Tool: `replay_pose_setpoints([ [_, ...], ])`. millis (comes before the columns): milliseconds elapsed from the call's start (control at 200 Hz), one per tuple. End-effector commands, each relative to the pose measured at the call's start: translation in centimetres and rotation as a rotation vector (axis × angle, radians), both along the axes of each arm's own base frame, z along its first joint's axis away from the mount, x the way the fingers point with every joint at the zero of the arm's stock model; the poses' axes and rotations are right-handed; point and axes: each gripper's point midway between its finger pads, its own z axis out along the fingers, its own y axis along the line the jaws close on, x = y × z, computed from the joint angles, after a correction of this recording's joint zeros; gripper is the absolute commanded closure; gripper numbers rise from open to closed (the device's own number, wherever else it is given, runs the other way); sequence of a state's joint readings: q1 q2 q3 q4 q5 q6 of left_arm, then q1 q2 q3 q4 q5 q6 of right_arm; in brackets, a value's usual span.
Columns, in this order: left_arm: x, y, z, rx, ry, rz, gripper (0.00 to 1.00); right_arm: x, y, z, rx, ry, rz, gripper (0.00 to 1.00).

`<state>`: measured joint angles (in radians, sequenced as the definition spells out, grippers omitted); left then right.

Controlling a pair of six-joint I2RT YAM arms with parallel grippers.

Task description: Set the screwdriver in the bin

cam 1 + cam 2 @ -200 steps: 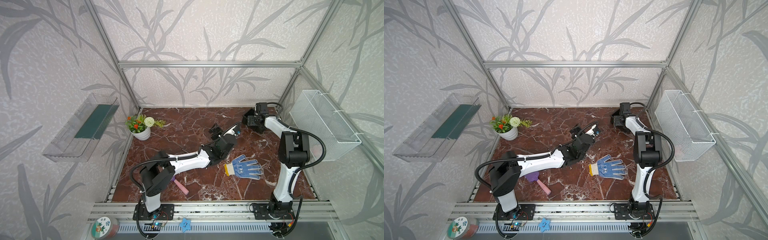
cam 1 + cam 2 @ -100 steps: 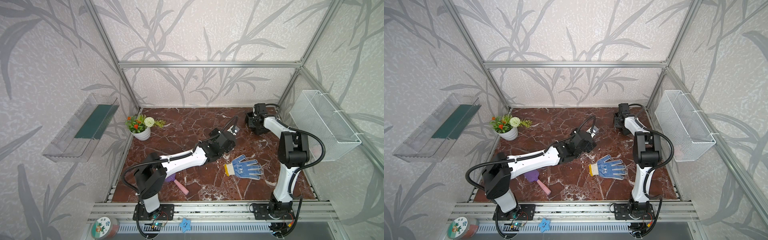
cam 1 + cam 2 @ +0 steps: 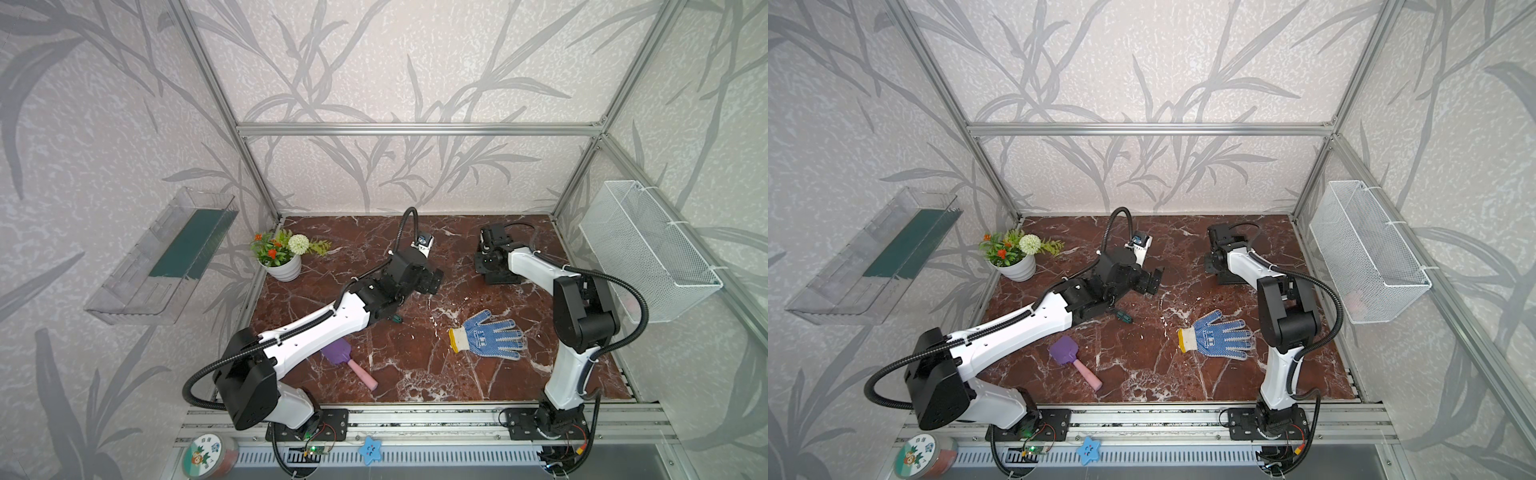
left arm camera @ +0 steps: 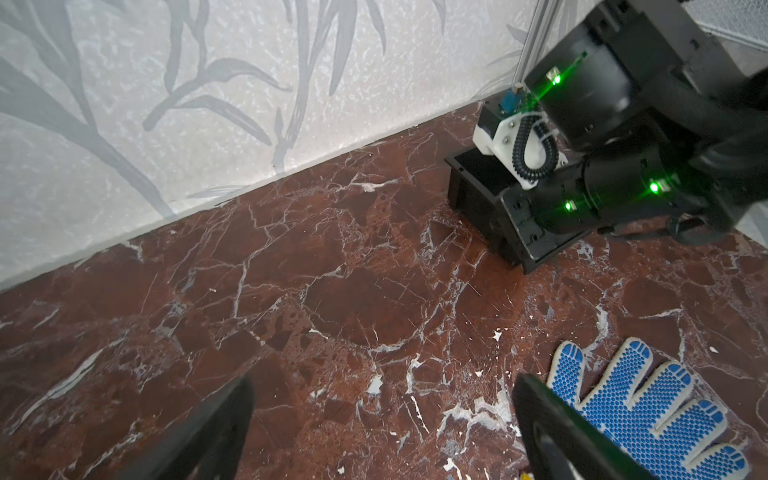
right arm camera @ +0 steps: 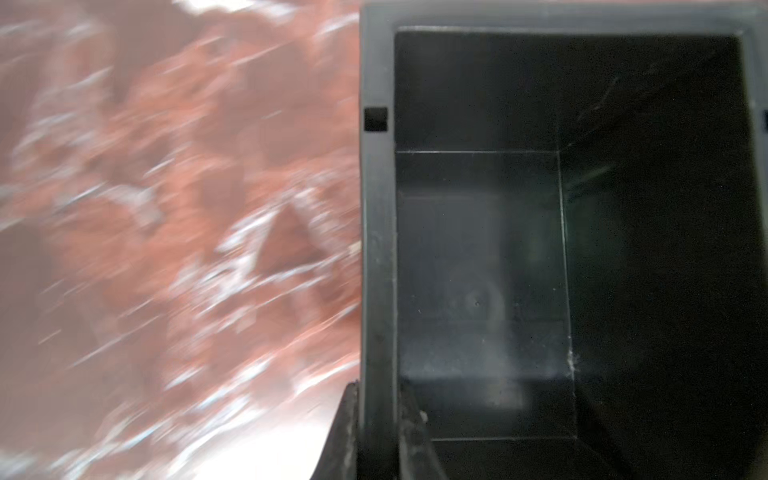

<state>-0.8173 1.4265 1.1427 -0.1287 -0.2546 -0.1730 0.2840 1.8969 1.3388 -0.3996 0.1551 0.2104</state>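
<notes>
Hiding screwdriver (image 3: 397, 319) shaft: left arm (image 3: 324, 324)

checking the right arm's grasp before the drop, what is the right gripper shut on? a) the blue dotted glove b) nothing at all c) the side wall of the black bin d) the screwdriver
c: in the right wrist view the right gripper has one finger outside and one inside the black bin, pinching its side wall; the screwdriver lies on the floor by the left arm.

I see a glossy marbled table (image 3: 415, 374), a matt black plastic bin (image 5: 376, 249), a knitted, rubber-dotted glove (image 3: 488, 338), and a white wire-mesh basket (image 3: 648, 257).
</notes>
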Motion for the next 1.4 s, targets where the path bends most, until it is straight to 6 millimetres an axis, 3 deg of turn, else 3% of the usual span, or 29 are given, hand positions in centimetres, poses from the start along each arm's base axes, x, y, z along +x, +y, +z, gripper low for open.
replay_pose_setpoints([
  [0, -0.9, 1.2, 0.4, -0.097, 0.041, 0.021, 0.01, -1.6, 2.5, 2.5, 0.074, -0.006, -0.039, 0.96],
  [140, -0.9, 3.2, -0.8, -0.141, 0.074, 0.065, 0.01, -2.9, 7.6, 1.7, 0.195, 0.033, -0.016, 0.96],
  [570, -1.5, 10.7, -3.8, -0.381, 0.214, 0.242, 0.01, -3.5, 20.4, -1.4, 0.21, 0.1, 0.126, 0.88],
  [675, -1.8, 11.8, -4.1, -0.453, 0.244, 0.271, 0.01, -3.2, 21.6, -1.3, 0.215, 0.096, 0.147, 0.84],
  [750, -2.4, 12.1, -4.0, -0.476, 0.262, 0.273, 0.01, -3.3, 22.3, -0.6, 0.207, 0.094, 0.195, 0.75],
  [865, -3.3, 12.6, -4.0, -0.521, 0.273, 0.282, 0.01, -3.8, 23.3, 1.9, 0.212, 0.061, 0.284, 0.63],
  [980, -4.0, 13.3, -4.8, -0.571, 0.325, 0.304, 0.01, -5.5, 24.3, 5.1, 0.235, -0.039, 0.392, 0.48],
  [1065, -4.4, 14.0, -5.0, -0.62, 0.36, 0.314, 0.01, -7.9, 25.4, 6.5, 0.222, -0.109, 0.511, 0.42],
  [1150, -4.6, 14.7, -5.4, -0.67, 0.387, 0.33, 0.01, -10.3, 26.3, 6.2, 0.206, -0.134, 0.604, 0.39],
  [1280, -4.2, 15.6, -6.3, -0.771, 0.436, 0.354, 0.01, -14.0, 28.1, 3.6, 0.205, -0.106, 0.738, 0.39],
  [1395, -3.9, 16.2, -7.7, -0.872, 0.499, 0.374, 0.01, -15.9, 29.5, 1.2, 0.153, -0.082, 0.805, 0.39],
])
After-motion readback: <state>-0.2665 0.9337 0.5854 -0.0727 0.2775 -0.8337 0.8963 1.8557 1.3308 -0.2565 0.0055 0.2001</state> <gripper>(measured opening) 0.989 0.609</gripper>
